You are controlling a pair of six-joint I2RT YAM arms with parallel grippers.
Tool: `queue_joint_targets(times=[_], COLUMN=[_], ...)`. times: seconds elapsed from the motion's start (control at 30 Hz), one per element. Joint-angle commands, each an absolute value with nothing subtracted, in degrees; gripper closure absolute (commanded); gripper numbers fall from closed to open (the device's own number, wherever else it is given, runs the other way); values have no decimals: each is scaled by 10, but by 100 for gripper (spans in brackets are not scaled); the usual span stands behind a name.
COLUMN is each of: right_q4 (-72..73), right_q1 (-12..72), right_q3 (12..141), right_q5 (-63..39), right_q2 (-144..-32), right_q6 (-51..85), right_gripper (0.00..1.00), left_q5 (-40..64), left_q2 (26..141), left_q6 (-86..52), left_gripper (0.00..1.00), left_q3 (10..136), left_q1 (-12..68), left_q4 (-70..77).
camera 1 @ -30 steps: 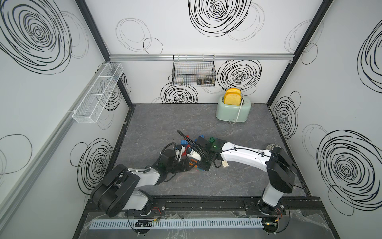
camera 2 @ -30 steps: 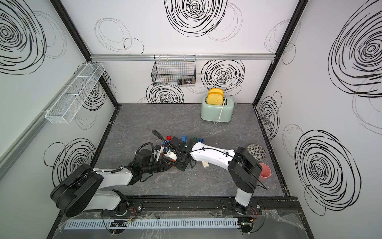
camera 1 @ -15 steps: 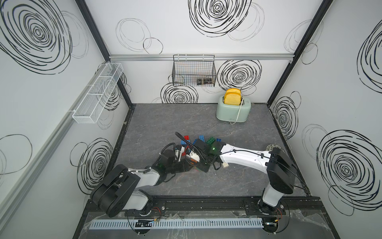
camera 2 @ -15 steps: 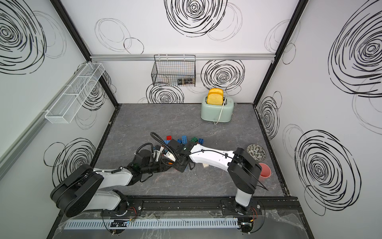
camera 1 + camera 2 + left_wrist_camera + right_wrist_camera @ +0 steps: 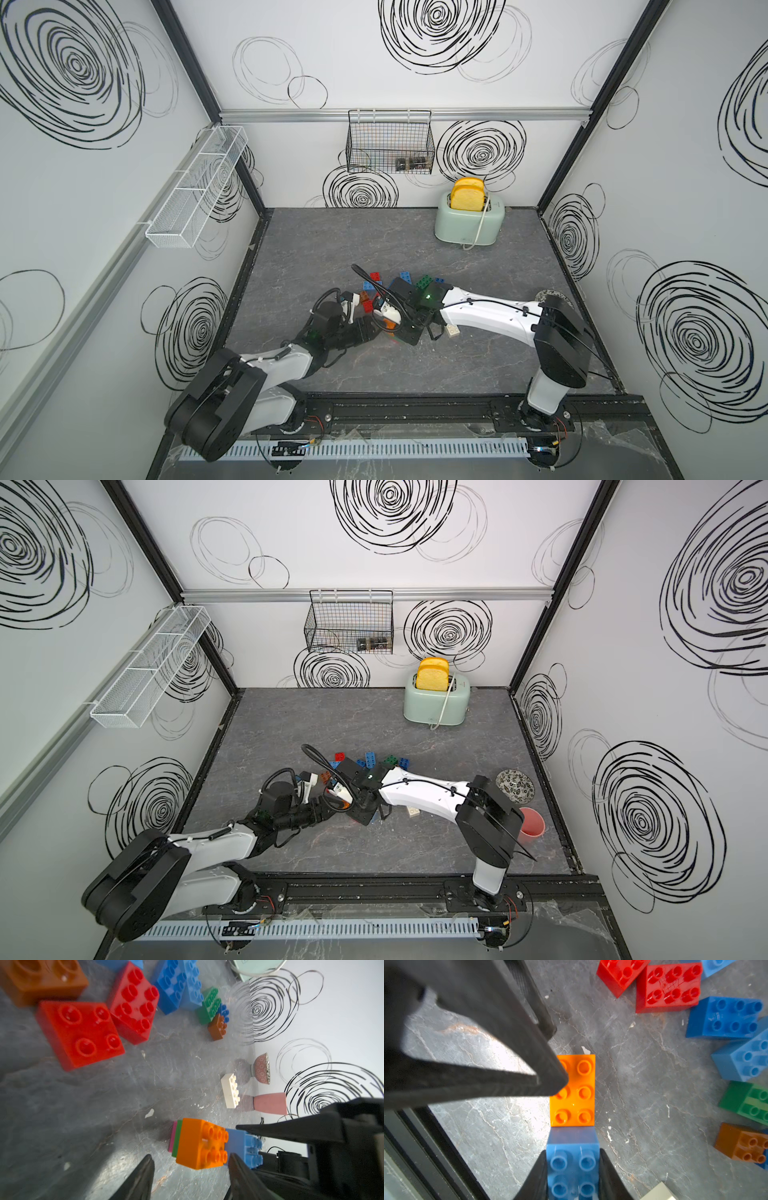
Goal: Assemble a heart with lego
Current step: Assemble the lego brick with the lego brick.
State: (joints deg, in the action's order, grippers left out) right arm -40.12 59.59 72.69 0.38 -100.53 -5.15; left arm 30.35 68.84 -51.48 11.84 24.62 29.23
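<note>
The right gripper (image 5: 572,1154) was closed on a blue brick (image 5: 572,1138), which abutted an orange brick (image 5: 574,1093). The left gripper (image 5: 190,1157) was part open astride the orange brick, with one finger (image 5: 145,1176) clear of it. The orange brick sat on a green layer (image 5: 177,1140) and a pink layer (image 5: 172,1136). This stack was at the near middle of the grey table (image 5: 104,1095), near loose red bricks (image 5: 80,1032).

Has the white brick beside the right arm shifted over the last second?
No. The white brick lies where it lay a second ago, at the same offset from the toaster, which has not moved either.
</note>
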Motion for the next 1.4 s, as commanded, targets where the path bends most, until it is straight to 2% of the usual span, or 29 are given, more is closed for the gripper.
queue_joint_targets(times=[0.0, 0.23, 0.57, 0.8, 1.0, 1.23, 1.37], right_q4=[-444, -459, -473, -471, -429, -334, -261], right_q1=[600, 602, 602, 583, 521, 415, 362], right_q3=[731, 769, 806, 832, 830, 737, 690], right_q5=[7, -10, -31, -47, -69, -86, -141], right_q2=[-1031, -1036, -1036, -1013, -967, -948, -956], right_q6=[-52, -60, -69, -52, 8, 85, 111], right_gripper=[68, 61, 44, 40, 37, 35, 35], left_q5=[282, 296, 304, 309, 308, 311, 312], left_q2=[640, 614, 614, 617, 619, 633, 640], left_q6=[-503, -498, -492, -482, -470, -468, -467], left_gripper=[38, 37, 37, 38, 37, 37, 37], left_q3=[127, 107, 106, 114, 131, 139, 141], left_q1=[229, 194, 182, 180, 182, 186, 186], left_q4=[221, 207, 208, 204, 190, 193, 195])
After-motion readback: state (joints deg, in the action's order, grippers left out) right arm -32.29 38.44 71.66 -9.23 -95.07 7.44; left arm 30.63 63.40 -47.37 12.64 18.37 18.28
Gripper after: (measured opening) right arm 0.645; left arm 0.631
